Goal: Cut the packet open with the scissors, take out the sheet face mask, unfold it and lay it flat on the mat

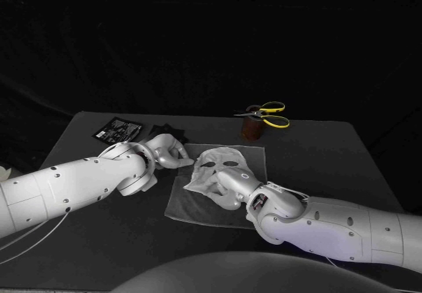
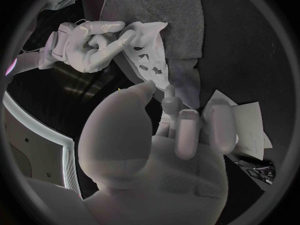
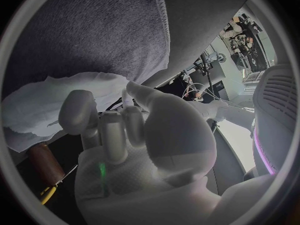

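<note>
The white sheet mask [image 1: 220,163] is spread open, eye holes showing, above the grey mat [image 1: 198,210]. My right hand [image 1: 236,183] grips its near edge; in the left wrist view that right hand [image 2: 87,45] pinches the sheet mask [image 2: 150,50]. My left hand [image 1: 169,152] reaches the mask's left edge, and the mask narrows to a corner at the left hand's fingertips [image 2: 169,92]. The right wrist view shows the mask [image 3: 69,97] stretched out beyond my right hand's fingertips. The yellow-handled scissors [image 1: 269,114] lie across the top of a brown holder [image 1: 252,129]. The black packet [image 1: 117,129] lies at the back left.
A small black scrap [image 1: 165,130] lies between the packet and my left hand. The mat [image 2: 162,20] has bare cloth in front of and to the right of the mask. The table's far edge runs just behind the scissors holder.
</note>
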